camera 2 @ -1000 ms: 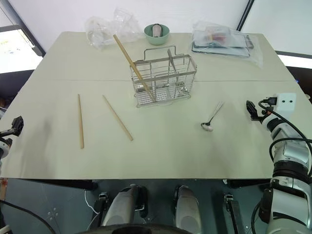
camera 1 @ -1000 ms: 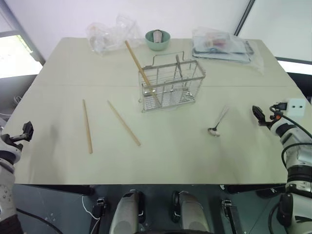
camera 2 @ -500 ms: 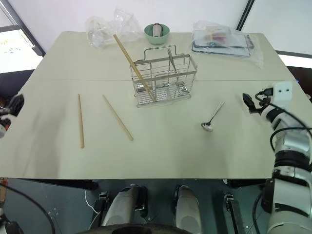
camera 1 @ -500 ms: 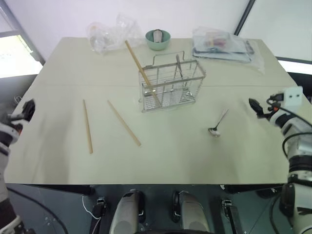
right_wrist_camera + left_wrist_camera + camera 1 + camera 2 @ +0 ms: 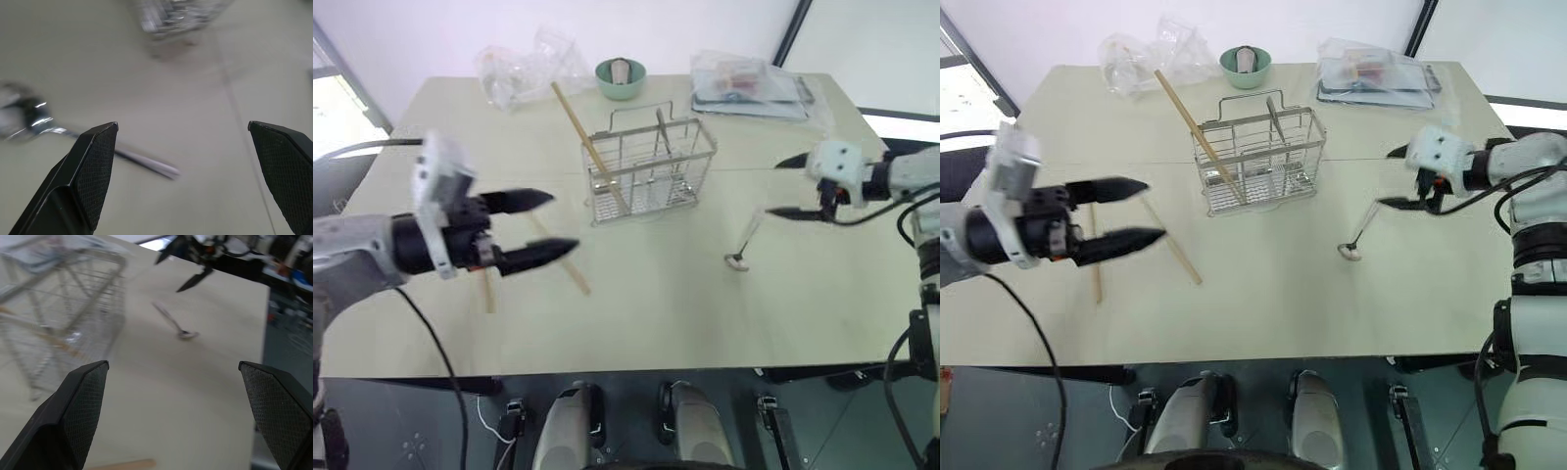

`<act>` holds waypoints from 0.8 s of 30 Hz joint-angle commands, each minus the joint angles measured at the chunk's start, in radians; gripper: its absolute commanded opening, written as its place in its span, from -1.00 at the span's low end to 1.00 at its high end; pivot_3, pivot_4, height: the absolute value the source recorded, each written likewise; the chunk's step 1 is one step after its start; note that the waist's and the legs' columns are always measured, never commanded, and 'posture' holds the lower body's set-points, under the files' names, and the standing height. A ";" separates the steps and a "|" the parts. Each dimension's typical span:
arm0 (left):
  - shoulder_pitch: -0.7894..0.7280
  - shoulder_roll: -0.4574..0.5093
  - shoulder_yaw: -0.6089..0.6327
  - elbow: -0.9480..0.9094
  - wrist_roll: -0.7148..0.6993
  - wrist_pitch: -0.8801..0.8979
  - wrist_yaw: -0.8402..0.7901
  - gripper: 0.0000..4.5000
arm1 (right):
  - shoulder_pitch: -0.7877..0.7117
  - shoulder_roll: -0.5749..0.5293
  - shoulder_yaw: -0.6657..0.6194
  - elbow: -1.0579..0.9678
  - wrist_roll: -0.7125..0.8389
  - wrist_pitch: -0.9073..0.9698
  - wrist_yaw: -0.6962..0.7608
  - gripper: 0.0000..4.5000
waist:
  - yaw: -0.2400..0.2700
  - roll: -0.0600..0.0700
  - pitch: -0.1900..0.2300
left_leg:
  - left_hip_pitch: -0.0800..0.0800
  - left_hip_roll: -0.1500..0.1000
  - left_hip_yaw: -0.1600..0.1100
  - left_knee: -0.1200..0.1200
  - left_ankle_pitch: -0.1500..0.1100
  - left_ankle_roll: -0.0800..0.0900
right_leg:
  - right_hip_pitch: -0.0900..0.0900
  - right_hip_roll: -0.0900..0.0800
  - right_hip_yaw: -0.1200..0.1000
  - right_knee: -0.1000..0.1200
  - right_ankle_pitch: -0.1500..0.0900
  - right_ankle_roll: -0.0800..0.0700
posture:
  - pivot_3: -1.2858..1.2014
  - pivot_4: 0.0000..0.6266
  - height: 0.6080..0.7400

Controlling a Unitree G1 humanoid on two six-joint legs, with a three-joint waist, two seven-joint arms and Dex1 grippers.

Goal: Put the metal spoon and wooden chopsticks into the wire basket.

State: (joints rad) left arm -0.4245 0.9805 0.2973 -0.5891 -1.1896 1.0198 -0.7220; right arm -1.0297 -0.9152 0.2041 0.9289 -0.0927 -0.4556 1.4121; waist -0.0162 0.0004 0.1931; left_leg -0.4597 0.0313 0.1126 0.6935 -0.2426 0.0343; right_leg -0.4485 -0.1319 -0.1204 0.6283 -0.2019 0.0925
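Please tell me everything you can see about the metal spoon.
The spoon is small, shiny and silver, with an oval bowl and a thin straight handle. It lies flat on the table, right of the basket, its bowl toward the near edge. Nothing holds it; the right gripper hovers open just beyond the handle's end.

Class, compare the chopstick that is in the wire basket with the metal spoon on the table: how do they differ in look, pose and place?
The chopstick in the basket is light-brown wood, long and plain; the metal spoon is shiny silver, shorter, with an oval bowl. The chopstick leans tilted in the wire basket, its top sticking out above the rim; the spoon lies flat on the table, outside the basket, near the open right pincer. Both are thin, straight utensils.
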 commanded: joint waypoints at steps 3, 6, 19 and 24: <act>-0.129 -0.010 -0.148 0.031 0.038 -0.013 -0.080 0.99 | -0.138 0.052 0.136 0.136 -0.149 -0.244 0.097 0.95 | -0.001 0.000 0.000 | 0.000 0.000 0.000 0.000 0.000 0.000 | 0.000 0.000 0.000 0.000 0.000 0.000 | 0.03 -0.52 0.50; -0.171 -0.023 -0.194 0.055 0.063 -0.019 -0.107 0.99 | -0.190 0.083 0.209 0.204 -0.239 -0.358 0.090 0.95 | -0.001 0.000 0.000 | 0.000 0.000 -0.001 0.000 0.001 -0.001 | 0.000 0.001 0.000 0.000 0.000 0.000 | 0.03 -0.52 0.50; -0.200 -0.038 -0.207 0.051 0.105 -0.025 -0.125 1.00 | -0.278 0.220 0.383 0.360 -0.477 -0.520 -0.038 0.71 | -0.002 0.000 0.000 | 0.001 0.001 -0.003 0.001 0.002 -0.003 | 0.002 0.003 0.000 0.001 0.000 0.000 | 0.03 -0.52 0.50; -0.208 -0.047 -0.192 0.054 0.098 -0.023 -0.106 1.00 | -0.256 0.226 0.376 0.372 -0.471 -0.533 -0.013 -0.32 | -0.005 0.000 0.000 | 0.006 0.001 -0.002 0.001 0.002 -0.003 | 0.006 0.003 0.001 0.001 0.000 -0.001 | 0.03 -0.52 0.50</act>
State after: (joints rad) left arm -0.6059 0.9371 0.0663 -0.5194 -1.0803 1.0109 -0.8364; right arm -1.2850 -0.6960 0.5933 1.3012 -0.5773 -0.9809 1.3966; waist -0.0208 0.0003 0.1934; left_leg -0.4522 0.0319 0.1101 0.6940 -0.2404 0.0311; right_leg -0.4412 -0.1284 -0.1198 0.6292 -0.2024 0.0915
